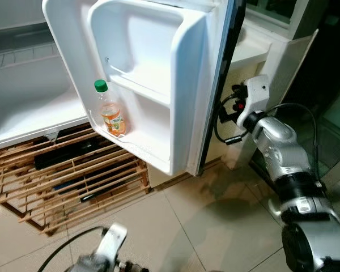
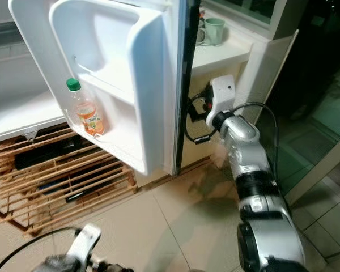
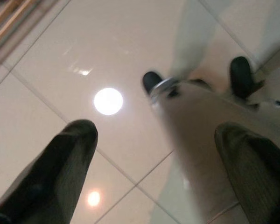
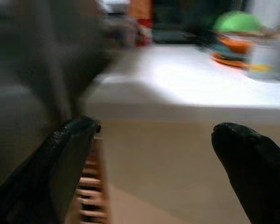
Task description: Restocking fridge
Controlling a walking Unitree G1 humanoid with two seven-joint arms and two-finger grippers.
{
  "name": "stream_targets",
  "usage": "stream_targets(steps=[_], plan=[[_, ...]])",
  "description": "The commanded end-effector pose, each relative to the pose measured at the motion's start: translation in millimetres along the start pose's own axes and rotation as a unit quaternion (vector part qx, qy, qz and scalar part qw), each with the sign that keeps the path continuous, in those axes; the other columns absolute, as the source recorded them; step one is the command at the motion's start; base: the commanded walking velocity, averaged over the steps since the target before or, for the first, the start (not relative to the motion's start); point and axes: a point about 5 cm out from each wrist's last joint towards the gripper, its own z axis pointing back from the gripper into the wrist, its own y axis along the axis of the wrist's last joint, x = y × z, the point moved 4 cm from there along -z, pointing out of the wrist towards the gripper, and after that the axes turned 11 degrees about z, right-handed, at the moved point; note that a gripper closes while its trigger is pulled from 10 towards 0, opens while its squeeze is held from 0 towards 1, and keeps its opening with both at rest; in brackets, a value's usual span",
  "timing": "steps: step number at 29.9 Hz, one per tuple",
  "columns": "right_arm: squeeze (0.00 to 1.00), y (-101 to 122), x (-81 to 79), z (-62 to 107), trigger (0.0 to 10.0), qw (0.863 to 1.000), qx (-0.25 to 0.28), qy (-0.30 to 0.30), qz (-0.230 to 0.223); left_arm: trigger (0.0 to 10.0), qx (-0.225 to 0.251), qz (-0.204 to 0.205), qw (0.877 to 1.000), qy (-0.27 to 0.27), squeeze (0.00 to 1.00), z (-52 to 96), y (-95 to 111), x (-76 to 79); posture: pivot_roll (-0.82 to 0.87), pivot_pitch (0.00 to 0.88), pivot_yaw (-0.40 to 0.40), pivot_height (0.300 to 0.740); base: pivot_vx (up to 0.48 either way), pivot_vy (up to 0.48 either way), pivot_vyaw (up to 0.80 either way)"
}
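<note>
1. While the left arm hangs low at the near edge of the head views, the left gripper (image 3: 154,140) points down at the pale tiled floor (image 1: 215,226), and its two black fingers (image 3: 60,163) stand wide apart with nothing between them.
2. Further out on the robot's right, the silver right arm (image 1: 283,153) reaches forward, and its wrist sits just beside the outer edge of the open fridge door (image 1: 158,85).
3. Seen from its own wrist camera, the right gripper (image 4: 154,140) is released: its fingers (image 4: 242,154) are spread with only air between them, and they face a white counter (image 2: 226,54) beyond the door's edge.
4. On the door's inner side, a bottle (image 1: 110,110) with a green cap and orange drink stands upright in the lowest door shelf (image 1: 141,150), at the shelf's left end.
5. That bottle lies on the far side of the door from the right gripper and well apart from both sets of jaws; neither touches it.
6. Below and to the left of the door, a wooden slatted rack (image 1: 73,181) rests on the floor.
7. Behind the rack, the white fridge interior (image 1: 28,107) is open.
8. Farthest back on the counter, a green mug (image 2: 215,28) stands near the wall.
</note>
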Motion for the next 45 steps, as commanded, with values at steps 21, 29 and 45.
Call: stream_targets(steps=[21, 29, 45], plan=[[0.00, 32, -48.0, 47.3, 10.0, 0.976, 0.028, 0.110, -0.187, 10.0, -0.010, -0.018, 1.000, -0.004, 0.00, -0.7, -12, -2.9, -0.11, 0.000, 0.049, 0.740, 0.000, 0.000, 0.00], [0.00, -7, -35.8, 37.4, 10.0, 0.990, -0.058, 0.034, -0.128, 10.0, 0.011, -0.017, 1.000, -0.013, 0.00, 0.1, -5, -3.8, -0.11, 0.000, 0.055, 0.740, 0.000, 0.000, 0.00], [0.00, 87, -140.5, -27.1, 10.0, 0.950, 0.097, 0.265, -0.136, 10.0, -0.058, -0.130, 0.988, 0.053, 0.00, 10.3, -44, -37.8, -0.09, 0.000, 0.022, 0.740, 0.000, 0.000, 0.00]])
